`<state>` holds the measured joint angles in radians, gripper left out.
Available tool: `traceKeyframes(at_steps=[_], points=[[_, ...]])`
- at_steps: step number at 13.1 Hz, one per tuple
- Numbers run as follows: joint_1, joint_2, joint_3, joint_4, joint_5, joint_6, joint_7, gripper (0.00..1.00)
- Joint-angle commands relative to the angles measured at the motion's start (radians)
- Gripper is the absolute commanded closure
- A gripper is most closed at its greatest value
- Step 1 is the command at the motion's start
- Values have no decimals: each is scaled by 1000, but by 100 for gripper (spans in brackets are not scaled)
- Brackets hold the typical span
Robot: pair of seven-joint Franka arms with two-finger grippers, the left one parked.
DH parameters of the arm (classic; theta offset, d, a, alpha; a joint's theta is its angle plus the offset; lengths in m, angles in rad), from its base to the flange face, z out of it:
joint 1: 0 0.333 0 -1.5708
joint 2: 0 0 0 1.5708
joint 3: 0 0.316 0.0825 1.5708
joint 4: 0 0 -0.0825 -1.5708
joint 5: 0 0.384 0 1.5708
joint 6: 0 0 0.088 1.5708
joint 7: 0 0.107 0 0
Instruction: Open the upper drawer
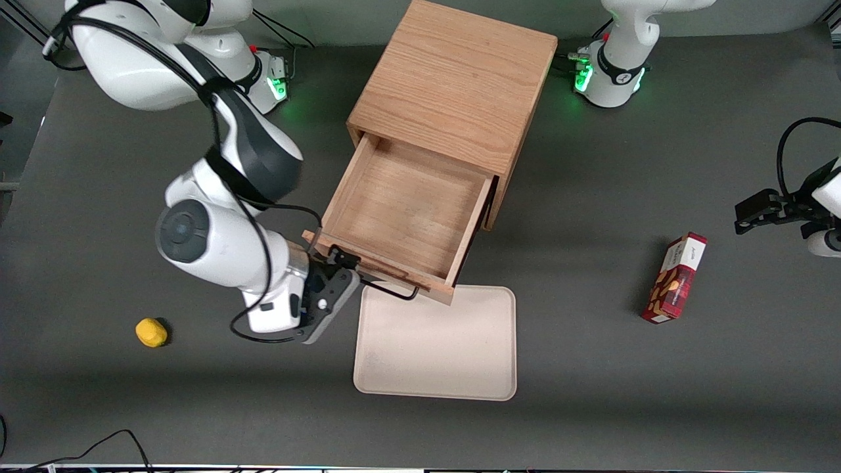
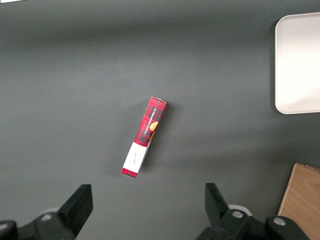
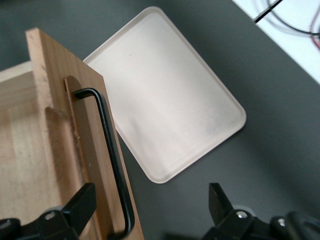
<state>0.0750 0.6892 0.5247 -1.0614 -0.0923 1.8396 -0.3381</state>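
**Upper drawer out, claw spread at handle end**

The upper drawer stands pulled well out of the cabinet, its front edge overhanging the tray. The gripper sits at the front's corner toward the working arm's end, fingers spread, gripping nothing; in the wrist view the handle lies between them, nearer one finger. The handle's long axis runs along the drawer front. Judged: drawer looks open; next move is probably backing off the handle.

Counts: one cabinet, one drawer visible, one tray, one red box, one yellow object.
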Motion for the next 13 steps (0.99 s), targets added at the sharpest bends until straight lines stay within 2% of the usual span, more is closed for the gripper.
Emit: traceKeyframes(at_steps=[1,3,4,5,7,9,13], points=[[-78,-222,-52,-165,55,-52,65,0],[-179,-363,-77,-294,106,-104,117,0],[-197,-429,-113,-340,143,-134,164,0],[-205,-474,-139,-363,151,-170,203,0],[-247,-563,-149,-416,137,-220,227,0],[-290,-670,-190,-549,140,-223,313,0],[-323,-705,-221,-614,140,-224,317,0]])
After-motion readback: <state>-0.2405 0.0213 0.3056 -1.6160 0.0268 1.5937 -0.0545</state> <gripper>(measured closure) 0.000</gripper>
